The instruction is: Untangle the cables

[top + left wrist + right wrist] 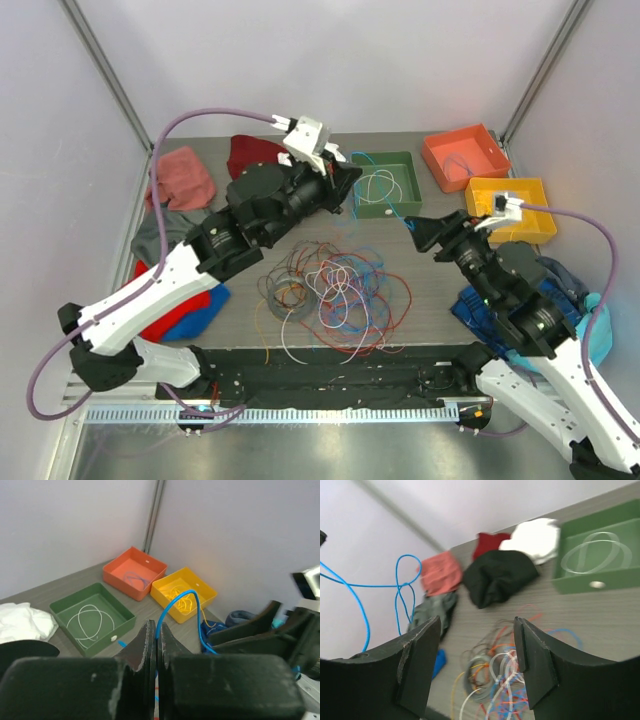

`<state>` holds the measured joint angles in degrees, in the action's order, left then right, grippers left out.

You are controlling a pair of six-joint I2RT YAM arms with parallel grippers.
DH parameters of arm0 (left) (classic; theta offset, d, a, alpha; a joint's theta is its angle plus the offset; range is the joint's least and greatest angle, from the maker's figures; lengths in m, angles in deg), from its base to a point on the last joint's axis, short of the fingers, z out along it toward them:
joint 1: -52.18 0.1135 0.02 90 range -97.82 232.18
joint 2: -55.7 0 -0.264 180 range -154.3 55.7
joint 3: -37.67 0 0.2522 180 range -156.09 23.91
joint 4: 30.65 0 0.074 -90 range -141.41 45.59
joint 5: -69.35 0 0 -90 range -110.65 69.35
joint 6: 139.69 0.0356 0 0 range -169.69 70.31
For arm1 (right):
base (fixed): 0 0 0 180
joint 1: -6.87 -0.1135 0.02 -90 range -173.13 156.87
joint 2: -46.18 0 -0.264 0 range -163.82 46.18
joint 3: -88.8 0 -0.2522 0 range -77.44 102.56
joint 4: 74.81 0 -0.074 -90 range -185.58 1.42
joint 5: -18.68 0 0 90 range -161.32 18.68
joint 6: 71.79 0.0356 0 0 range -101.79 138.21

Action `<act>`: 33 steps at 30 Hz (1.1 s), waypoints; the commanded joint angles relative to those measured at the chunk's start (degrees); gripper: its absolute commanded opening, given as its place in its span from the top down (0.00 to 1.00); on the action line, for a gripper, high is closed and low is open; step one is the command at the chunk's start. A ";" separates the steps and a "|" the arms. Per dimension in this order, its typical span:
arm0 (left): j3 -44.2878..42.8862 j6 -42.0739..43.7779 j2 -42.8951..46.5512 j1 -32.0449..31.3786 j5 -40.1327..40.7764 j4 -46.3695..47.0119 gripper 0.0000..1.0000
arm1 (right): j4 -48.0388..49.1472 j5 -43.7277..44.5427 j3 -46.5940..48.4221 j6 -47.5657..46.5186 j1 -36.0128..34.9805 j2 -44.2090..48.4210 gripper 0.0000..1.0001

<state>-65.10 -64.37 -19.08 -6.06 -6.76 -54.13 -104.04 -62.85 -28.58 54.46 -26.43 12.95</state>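
Top external view: left pincer pinches a thin blue cable beside the green plastic tray; right pincer gapes empty; multicoloured wire tangle lies unsorted.

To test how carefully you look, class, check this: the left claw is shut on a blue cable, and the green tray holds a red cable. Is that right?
No. The green tray holds a white cable, not a red one; the left wrist view shows it. The left claw is indeed shut on a blue cable.
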 commanded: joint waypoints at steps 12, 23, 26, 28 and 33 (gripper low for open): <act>-4.25 -12.30 -14.43 9.72 -15.82 2.07 1.00 | 0.84 -1.92 -5.70 -4.61 -0.01 6.34 0.28; -2.92 -16.96 -12.23 9.55 -22.14 0.57 1.00 | 11.85 -13.04 -7.29 -4.96 -0.10 -1.83 0.28; -2.66 -18.89 -12.40 9.37 -24.61 1.01 1.00 | 15.11 -11.72 -8.17 -5.84 -0.10 -3.32 0.28; -2.22 -19.42 -12.23 9.11 -25.66 1.71 1.00 | 19.15 -11.63 -8.78 -6.28 -0.01 -5.60 0.28; -1.34 -20.83 -11.53 8.67 -27.25 2.68 1.00 | 26.35 -10.58 -10.10 -6.37 -0.10 -10.97 0.28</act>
<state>-66.90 -83.12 -32.78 3.10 -30.52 -54.55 -87.52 -73.86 -38.02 49.32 -26.43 5.37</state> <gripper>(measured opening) 0.024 0.719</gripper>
